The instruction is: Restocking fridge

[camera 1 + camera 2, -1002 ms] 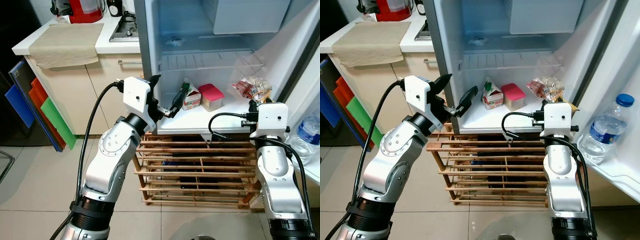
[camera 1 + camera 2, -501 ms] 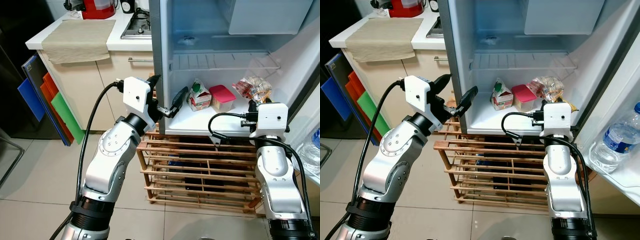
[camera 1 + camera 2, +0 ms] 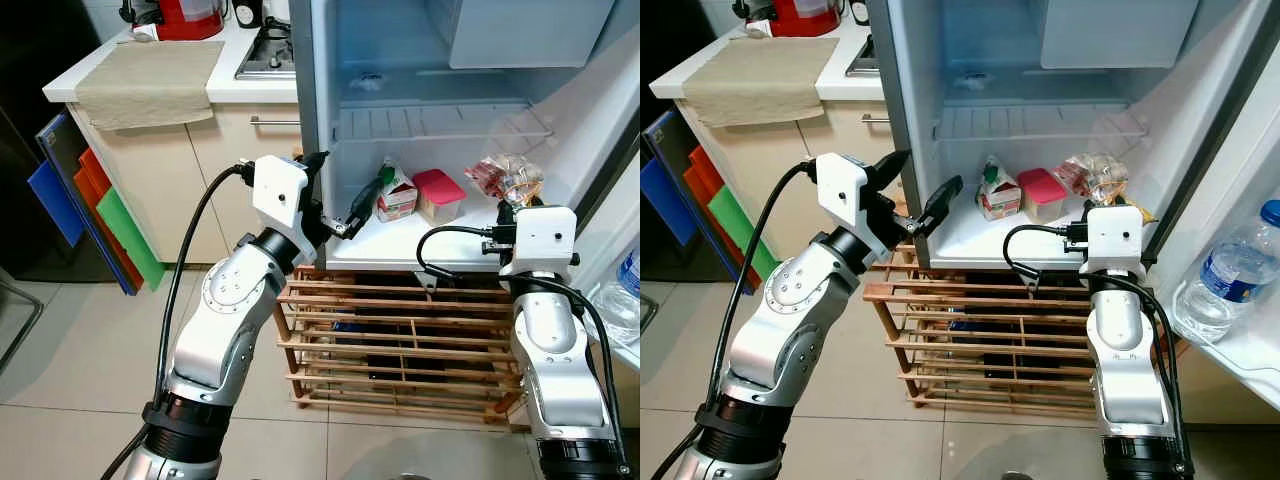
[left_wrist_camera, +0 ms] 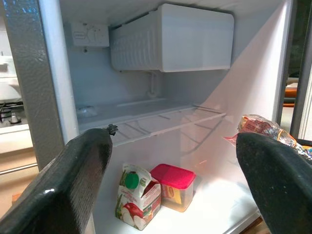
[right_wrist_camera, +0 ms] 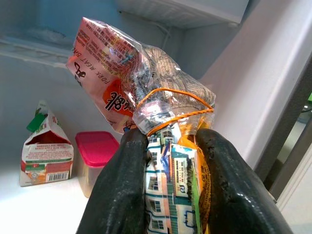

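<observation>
The fridge (image 3: 400, 240) stands open before me. On its white floor sit a small juice carton (image 3: 397, 195) and a tub with a pink lid (image 3: 438, 193). My right gripper (image 5: 168, 192) is shut on a clear food bag (image 5: 141, 83) tied with an orange band, holding it up at the right of the fridge floor (image 3: 508, 178). My left gripper (image 3: 340, 190) is open at the fridge's left front edge, empty, with the carton (image 4: 137, 197) and tub (image 4: 172, 185) lying beyond its fingers.
A wire shelf (image 3: 440, 122) and a freezer box (image 3: 520, 30) sit above. A wooden rack (image 3: 400, 350) stands under the fridge. The open door at right holds a water bottle (image 3: 1230, 275). A counter with a beige cloth (image 3: 150, 70) is at left.
The camera shifted slightly. My left gripper has moved a little closer to the fridge opening. The right gripper still holds the bag in the same place.
</observation>
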Motion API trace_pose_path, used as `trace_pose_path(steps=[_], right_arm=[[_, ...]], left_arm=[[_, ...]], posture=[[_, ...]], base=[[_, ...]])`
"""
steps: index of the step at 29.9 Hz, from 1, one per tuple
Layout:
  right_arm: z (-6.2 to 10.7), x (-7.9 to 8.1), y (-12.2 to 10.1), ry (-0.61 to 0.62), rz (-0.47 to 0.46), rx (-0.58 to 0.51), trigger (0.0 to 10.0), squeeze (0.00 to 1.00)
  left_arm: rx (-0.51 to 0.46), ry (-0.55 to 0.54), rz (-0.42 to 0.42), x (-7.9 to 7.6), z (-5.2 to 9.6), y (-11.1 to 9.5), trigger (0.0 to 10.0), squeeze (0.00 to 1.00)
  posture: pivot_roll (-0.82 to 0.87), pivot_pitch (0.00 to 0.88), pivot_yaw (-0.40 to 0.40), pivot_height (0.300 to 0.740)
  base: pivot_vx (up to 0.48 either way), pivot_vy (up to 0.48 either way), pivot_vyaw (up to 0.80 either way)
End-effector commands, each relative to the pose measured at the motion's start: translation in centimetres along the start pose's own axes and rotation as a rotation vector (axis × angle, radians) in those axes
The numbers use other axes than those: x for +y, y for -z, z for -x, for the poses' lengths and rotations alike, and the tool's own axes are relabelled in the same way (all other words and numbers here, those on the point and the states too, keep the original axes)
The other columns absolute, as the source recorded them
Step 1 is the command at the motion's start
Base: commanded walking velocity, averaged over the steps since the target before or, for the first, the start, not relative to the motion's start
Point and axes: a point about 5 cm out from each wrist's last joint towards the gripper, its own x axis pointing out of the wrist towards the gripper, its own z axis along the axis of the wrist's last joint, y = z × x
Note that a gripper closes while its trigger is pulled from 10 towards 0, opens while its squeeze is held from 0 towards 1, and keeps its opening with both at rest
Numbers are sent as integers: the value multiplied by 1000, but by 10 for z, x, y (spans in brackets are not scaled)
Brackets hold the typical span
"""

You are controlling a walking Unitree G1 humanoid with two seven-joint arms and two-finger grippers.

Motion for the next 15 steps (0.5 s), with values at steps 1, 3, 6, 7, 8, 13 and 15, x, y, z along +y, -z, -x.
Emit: trace_pose_path(steps=[1,3,6,7,8,13,15], right_arm=[[0,1,-7,-4,-4,-36,0,122],[0,2,-7,-5,-4,-36,0,122],[0,2,-7,-7,-4,-35,0,122],[0,3,-7,-10,-4,-33,0,122],[0,3,-7,-10,-4,-33,0,122],[0,4,-7,-13,-5,-34,0,118],[-1,4,-7,-14,-5,-34,0,118]], left_arm=[[4,13,-5,-2,1,-1,10000,0],[4,15,-5,-3,2,-1,10000,0],[8,18,-3,-3,2,0,10000,0],[13,23,-2,-3,2,0,10000,0],[13,23,-2,-3,2,0,10000,0],[-1,42,9,-5,2,-1,10000,0],[-2,44,10,-5,2,-1,10000,0]], posture=[[-147,0,75,740],[-146,0,75,740],[-146,0,75,740],[-146,0,75,740],[-146,0,75,740],[-146,0,73,740],[-146,0,73,740]], base=[[0,0,0],[0,0,0],[0,0,0],[0,0,0],[0,0,0],[192,0,0],[480,0,0]])
